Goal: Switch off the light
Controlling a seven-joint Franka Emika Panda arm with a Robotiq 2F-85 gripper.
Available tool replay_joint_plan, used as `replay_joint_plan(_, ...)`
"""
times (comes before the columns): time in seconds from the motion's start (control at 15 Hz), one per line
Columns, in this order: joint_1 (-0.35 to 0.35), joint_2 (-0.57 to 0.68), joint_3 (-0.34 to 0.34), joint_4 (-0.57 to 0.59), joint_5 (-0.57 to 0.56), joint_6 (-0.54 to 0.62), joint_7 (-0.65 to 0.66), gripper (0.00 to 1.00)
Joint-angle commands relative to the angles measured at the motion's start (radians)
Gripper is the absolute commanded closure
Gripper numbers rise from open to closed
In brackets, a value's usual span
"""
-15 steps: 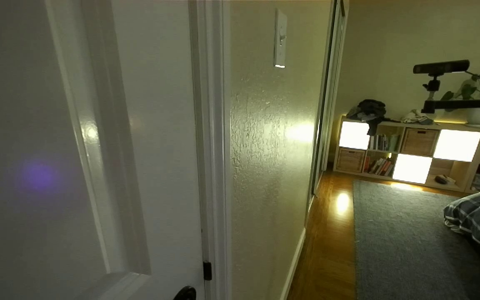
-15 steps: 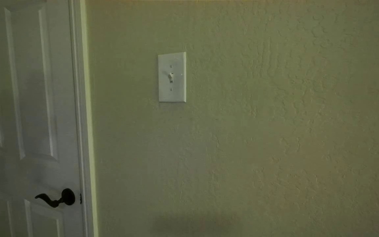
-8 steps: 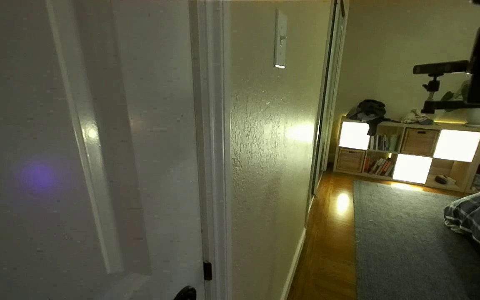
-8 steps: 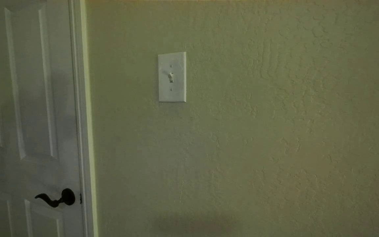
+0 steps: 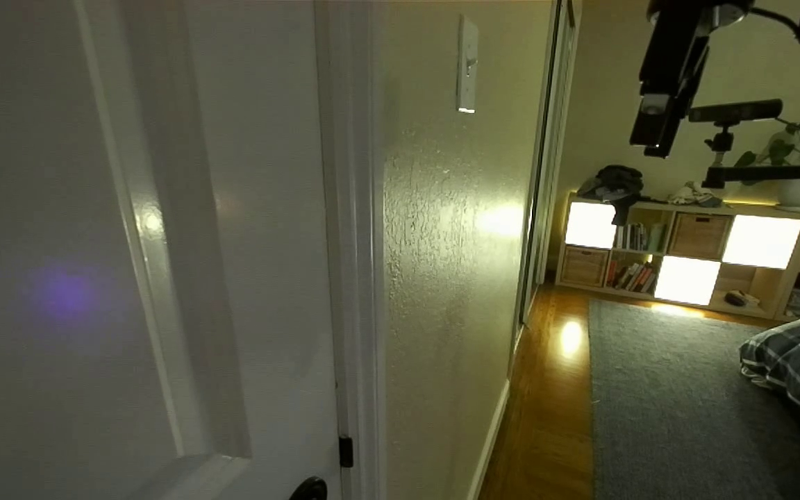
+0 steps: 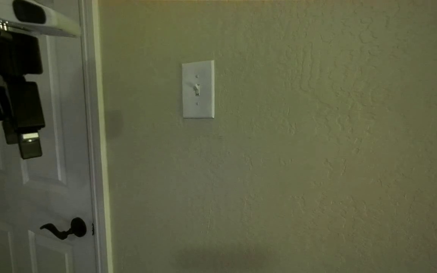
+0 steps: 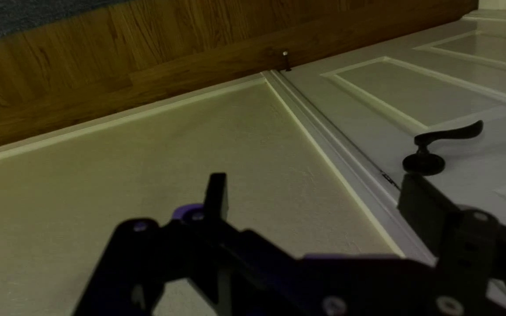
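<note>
Light switch (image 6: 198,89) sits apart from the spread jaws; shelf (image 5: 767,286) holds books (image 5: 635,277) and baskets (image 5: 698,237).

dim | shelf cubes (image 5: 763,242) glowing white | glare on wall (image 5: 453,229)

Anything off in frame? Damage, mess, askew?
Light switch looks undamaged. Odd in an exterior view: dark cloth heaped on the shelf unit, one end drooping over its front; a purple blotch on the door, possibly lens flare.

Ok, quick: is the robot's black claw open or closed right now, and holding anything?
Gripper: open, fingers well apart, holding nothing.
</note>
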Motion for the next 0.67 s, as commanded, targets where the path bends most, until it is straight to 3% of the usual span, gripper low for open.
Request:
replay_joint_plan(0.0,0.005,0.009,-0.008,0.013,-0.005,-0.003,0.002,0.00)
replay_joint_plan(0.27,0.005,0.016,-0.008,0.022,-0.006,-0.003,0.003,0.00)
replay_joint_plan(0.6,-0.034,0.074,-0.030,0.069,-0.096,0.038,0.009,0.00)
